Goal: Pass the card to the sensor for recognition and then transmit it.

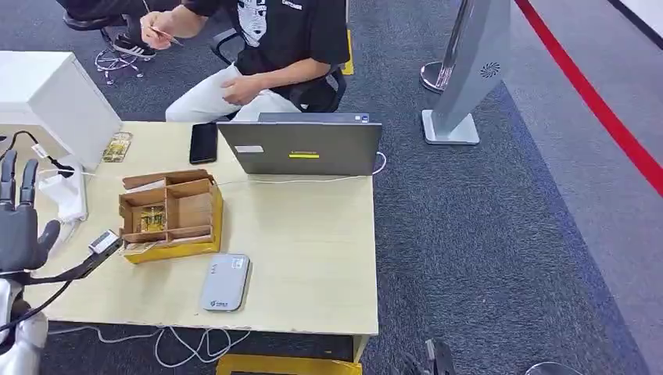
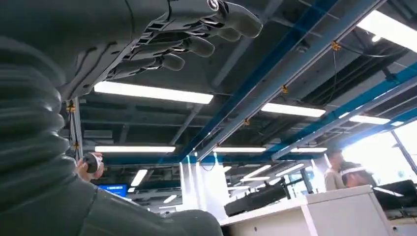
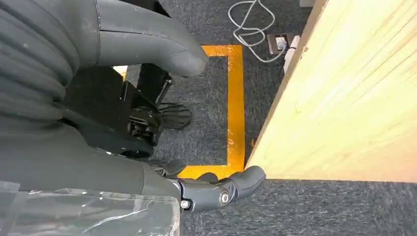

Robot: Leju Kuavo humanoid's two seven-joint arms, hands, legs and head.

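Note:
An open cardboard box (image 1: 169,212) stands on the left part of the wooden table (image 1: 313,234), with a yellowish card (image 1: 152,219) in one compartment. A flat grey sensor (image 1: 225,282) lies just in front of the box, near the table's front edge. My left hand (image 1: 19,220) is raised at the table's left end, fingers apart and upward, holding nothing. In the left wrist view my left hand (image 2: 162,44) stretches toward the ceiling. My right hand (image 3: 137,42) hangs below the table edge (image 3: 295,113) over the carpet, holding nothing.
A grey laptop (image 1: 301,147) and a black phone (image 1: 203,143) lie at the table's far side, where a person (image 1: 274,47) sits. A white box (image 1: 55,94), a power strip (image 1: 66,191) and a cabled plug (image 1: 103,242) are at the left. Yellow floor tape (image 3: 236,108) marks the carpet.

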